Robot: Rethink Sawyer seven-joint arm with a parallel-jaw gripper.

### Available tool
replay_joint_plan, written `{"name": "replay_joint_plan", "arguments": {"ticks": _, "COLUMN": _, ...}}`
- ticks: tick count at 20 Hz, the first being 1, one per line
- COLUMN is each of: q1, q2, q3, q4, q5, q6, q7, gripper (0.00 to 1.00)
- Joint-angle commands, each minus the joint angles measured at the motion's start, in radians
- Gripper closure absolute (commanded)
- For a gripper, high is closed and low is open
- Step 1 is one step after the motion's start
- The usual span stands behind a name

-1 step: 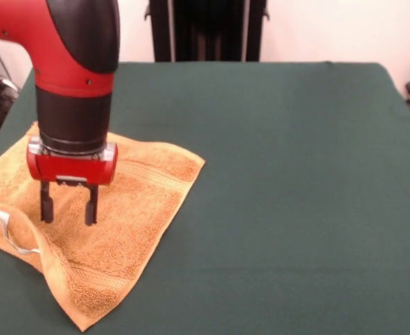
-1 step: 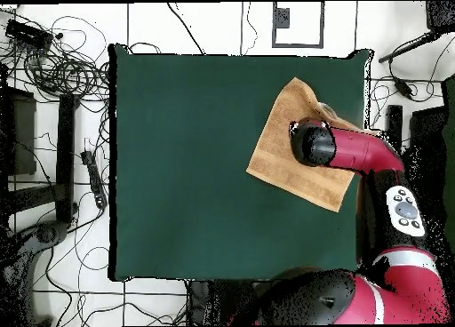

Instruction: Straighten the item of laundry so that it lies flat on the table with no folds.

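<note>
towel (image 1: 132, 202) nearly flat on table (image 1: 295, 174), spread hand (image 1: 69, 207) above.

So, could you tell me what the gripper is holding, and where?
Nothing: the gripper is open, its fingers over the middle of the towel.

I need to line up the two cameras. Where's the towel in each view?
Front view: the towel lies at lower left, under the open pincer.
Overhead view: the towel lies at upper right, partly hidden by the arm.
Shared landmark: the red arm above it, on the green table.
</note>
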Motion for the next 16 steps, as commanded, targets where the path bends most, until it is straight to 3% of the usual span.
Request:
{"name": "replay_joint_plan", "arguments": {"ticks": 1, "q1": 0.027, "q2": 0.042, "q3": 0.019, "q4": 0.144, "q5": 0.035, "q6": -0.062, "q7": 0.200, "gripper": 0.00}}
{"name": "replay_joint_plan", "arguments": {"ticks": 11, "q1": -0.022, "q2": 0.032, "q3": 0.056, "q4": 0.118, "q5": 0.018, "q6": -0.015, "q7": 0.058, "gripper": 0.00}}
{"name": "replay_joint_plan", "arguments": {"ticks": 16, "q1": -0.065, "q2": -0.006, "q3": 0.113, "q4": 0.094, "q5": -0.017, "q6": 0.068, "q7": -0.107, "gripper": 0.00}}
